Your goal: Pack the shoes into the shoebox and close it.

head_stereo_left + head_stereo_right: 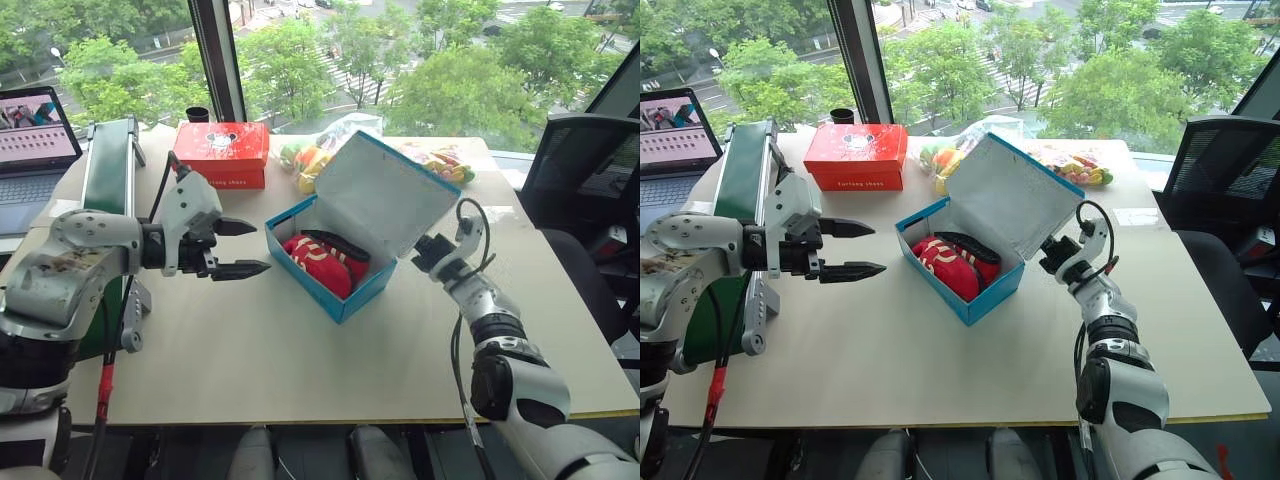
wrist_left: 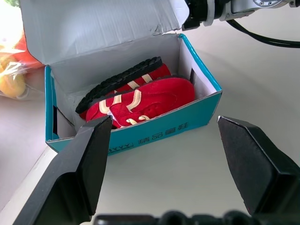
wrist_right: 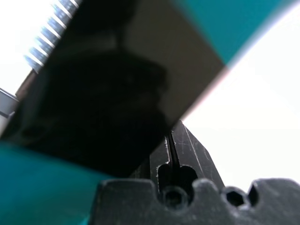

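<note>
The turquoise shoebox [image 1: 347,300] stands open mid-table, its white-lined lid [image 1: 382,195] raised and leaning toward the right. Both red shoes [image 1: 322,262] with pale swirl markings lie inside, one with its black sole turned up [image 2: 117,80]. My left gripper [image 1: 260,247] hovers open to the left of the box, pointing at it, with nothing between its fingers. My right gripper [image 1: 428,250] is shut and sits against the lid's outer face at its lower right edge. In the right wrist view the closed fingers [image 3: 180,140] meet the lid's teal and dark outer face.
A red box [image 1: 222,153] with white lettering sits at the back left, with a black cup [image 1: 197,114] behind it. A green conveyor belt [image 1: 108,170] and a laptop [image 1: 35,140] are far left. Bags of colourful items [image 1: 312,158] lie behind the shoebox. An office chair [image 1: 580,170] is on the right.
</note>
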You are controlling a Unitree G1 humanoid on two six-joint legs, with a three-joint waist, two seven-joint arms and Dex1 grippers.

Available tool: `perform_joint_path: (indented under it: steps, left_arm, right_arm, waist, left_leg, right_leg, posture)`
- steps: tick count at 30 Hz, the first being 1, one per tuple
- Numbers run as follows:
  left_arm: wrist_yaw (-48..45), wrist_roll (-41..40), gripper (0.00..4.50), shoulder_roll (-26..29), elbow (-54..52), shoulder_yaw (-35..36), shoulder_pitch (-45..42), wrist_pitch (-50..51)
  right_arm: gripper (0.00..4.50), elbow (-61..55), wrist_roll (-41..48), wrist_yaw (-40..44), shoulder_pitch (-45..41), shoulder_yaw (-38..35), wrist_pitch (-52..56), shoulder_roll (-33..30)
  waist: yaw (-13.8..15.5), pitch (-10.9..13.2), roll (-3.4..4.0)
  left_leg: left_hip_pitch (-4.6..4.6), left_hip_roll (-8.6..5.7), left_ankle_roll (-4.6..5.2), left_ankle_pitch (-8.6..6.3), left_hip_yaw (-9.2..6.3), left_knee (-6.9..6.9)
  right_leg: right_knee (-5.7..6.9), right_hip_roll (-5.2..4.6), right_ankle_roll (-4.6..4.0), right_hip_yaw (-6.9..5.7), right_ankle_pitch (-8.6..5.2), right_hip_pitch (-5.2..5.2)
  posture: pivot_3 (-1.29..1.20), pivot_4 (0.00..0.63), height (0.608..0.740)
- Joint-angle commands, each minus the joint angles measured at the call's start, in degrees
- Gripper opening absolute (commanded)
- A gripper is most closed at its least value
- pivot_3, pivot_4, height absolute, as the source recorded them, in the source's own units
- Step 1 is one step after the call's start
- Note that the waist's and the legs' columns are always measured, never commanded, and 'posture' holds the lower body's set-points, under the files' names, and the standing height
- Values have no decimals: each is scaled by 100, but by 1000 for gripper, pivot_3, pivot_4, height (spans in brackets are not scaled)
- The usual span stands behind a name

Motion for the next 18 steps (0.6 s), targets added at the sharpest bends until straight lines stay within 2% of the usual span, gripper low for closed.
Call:
perform_joint_path:
  steps: [1, 4, 9, 14, 18]
  left_arm:
    - [350, -167, 3830, -291, -369, 57, 94, 97]
    - [703, -127, 3830, -640, -572, -55, 272, 166]
    - [1053, -204, 3830, -972, -914, -129, 513, 280]
    - [1286, -253, 3830, -1127, -1058, -131, 662, 289]
    - [1356, -211, 3830, -1141, -1116, -188, 790, 236]
  right_arm:
    - [10, 473, -957, -75, -368, 771, -742, -5]
    - [10, 1089, -1653, -290, -732, 1236, -1209, 112]
    - [10, 1334, -2448, 259, -788, 2205, -1464, -124]
    - [10, 1729, -2793, 247, -1052, 2267, -1616, -73]
    - [10, 1771, -2954, 242, -1178, 2182, -1830, -93]
  waist:
    - [3, 0, 0]
    - [6, -6, -11]
    - [-7, -10, -15]
    - [1, -21, -24]
    - [3, -21, -24]
  left_leg:
    - [-1, 0, 0, 0, 0, 3]
    - [0, 0, 0, 0, -1, 13]
    - [0, 1, 0, 0, -1, 12]
    - [21, 1, 0, 0, -3, 13]
    - [84, 1, -1, -1, -3, 2]
  right_leg:
    - [1, 0, 3, 0, -2, -1]
    - [7, 1, 1, 0, -1, 4]
    - [10, 1, -7, 2, 4, 3]
    - [12, 2, -8, 0, 3, 24]
    - [0, 2, -7, -2, -3, 86]
  posture:
    - [0, 150, 739]
    - [0, 150, 739]
    - [0, 150, 739]
    - [0, 150, 739]
    - [0, 150, 739]
